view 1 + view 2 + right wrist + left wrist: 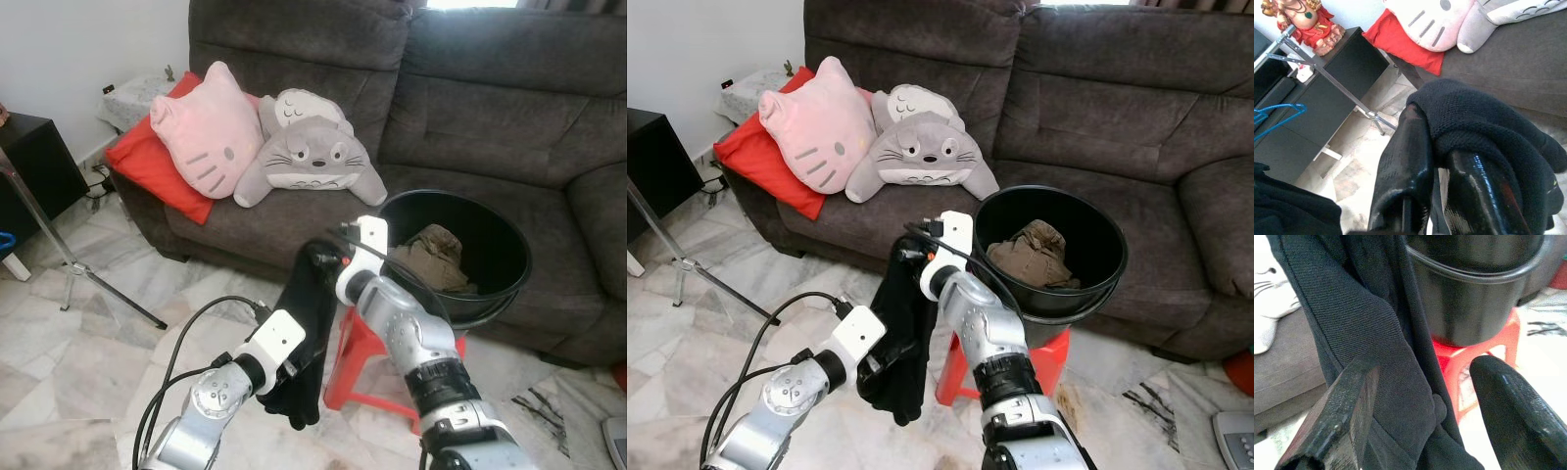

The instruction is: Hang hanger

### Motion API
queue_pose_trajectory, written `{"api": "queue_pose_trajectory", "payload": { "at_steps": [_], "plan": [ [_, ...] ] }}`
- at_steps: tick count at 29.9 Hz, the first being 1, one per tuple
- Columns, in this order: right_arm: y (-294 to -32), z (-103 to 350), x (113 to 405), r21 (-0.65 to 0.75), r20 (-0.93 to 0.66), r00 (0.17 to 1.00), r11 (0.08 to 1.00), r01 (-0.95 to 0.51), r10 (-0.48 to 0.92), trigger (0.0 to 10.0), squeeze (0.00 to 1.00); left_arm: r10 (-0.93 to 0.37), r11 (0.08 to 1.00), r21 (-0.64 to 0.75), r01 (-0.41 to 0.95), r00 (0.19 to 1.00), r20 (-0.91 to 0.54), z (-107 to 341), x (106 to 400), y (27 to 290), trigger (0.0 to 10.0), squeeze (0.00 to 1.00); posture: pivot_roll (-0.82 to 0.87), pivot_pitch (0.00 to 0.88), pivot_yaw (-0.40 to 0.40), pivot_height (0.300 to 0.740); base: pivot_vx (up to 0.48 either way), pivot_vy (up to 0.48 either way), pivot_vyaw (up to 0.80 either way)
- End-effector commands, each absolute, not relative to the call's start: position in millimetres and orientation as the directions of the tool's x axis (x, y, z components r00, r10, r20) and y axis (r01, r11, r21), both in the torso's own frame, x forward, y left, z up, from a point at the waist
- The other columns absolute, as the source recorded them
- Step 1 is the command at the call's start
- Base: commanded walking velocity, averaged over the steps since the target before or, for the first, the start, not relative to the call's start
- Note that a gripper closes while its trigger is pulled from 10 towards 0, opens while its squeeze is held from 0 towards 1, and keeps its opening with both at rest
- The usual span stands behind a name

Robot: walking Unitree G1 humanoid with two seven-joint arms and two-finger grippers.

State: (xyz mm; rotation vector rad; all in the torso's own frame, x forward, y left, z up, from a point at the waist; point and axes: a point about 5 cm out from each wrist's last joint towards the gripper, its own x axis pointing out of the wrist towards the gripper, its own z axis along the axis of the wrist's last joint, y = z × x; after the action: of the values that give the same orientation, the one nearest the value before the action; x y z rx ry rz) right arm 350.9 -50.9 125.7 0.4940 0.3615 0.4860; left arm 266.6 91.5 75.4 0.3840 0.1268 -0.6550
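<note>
Left eye view, from nine o'clock across: the left gripper [294, 367] sits low beside a hanging black garment [306, 338], its fingers [1347, 416] spread with cloth between them, not pinched. At centre the right gripper [328, 259] is clenched on the garment's top edge. The bucket [505, 284] stands at three o'clock. The knit looks soft, light and floppy; any hanger inside is hidden, probably. Best grasped at the bunched top.
</note>
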Motion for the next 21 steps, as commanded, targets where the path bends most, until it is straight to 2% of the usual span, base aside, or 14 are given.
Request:
{"api": "queue_pose_trajectory", "payload": {
  "at_steps": [1, 8, 11, 17, 21],
  "plan": [
    [-46, 136, 355, 0.547, -0.181, 0.832, 0.757, -0.359, 0.525, 0.0, 0.0, -0.533, 0.741, 0.319, 0.591, 0.807, -0.255, 72, 270, 93, 10.0, 0.0, -0.02, 0.0, -0.028, 0.74, 0.0, 0.0, 0.0],
    [-38, 140, 357, 0.592, -0.172, 0.822, 0.724, -0.355, 0.543, 0.0, 0.0, -0.45, 0.785, 0.347, 0.513, 0.857, -0.249, 73, 280, 92, 10.0, 0.0, -0.01, 0.0, -0.036, 0.74, 0.0, 0.0, 0.0],
    [-32, 143, 357, 0.613, -0.164, 0.81, 0.701, -0.364, 0.563, 0.0, 0.0, -0.365, 0.835, 0.347, 0.427, 0.901, -0.233, 74, 290, 91, 10.0, 0.0, -0.02, 0.0, -0.038, 0.74, 0.0, 0.0, 0.0],
    [-29, 142, 355, 0.623, -0.167, 0.802, 0.692, -0.364, 0.573, 0.0, 0.0, -0.373, 0.837, 0.33, 0.436, 0.897, -0.237, 74, 292, 82, 10.0, 0.0, -0.02, 0.0, -0.041, 0.74, 0.0, 0.0, 0.0],
    [-24, 142, 354, 0.639, -0.161, 0.778, 0.665, -0.386, 0.607, 0.0, 0.0, -0.441, 0.817, 0.284, 0.502, 0.861, -0.252, 72, 289, 66, 10.0, 0.0, -0.01, 0.0, -0.051, 0.74, 0.0, 0.0, 0.0]
  ]
}}
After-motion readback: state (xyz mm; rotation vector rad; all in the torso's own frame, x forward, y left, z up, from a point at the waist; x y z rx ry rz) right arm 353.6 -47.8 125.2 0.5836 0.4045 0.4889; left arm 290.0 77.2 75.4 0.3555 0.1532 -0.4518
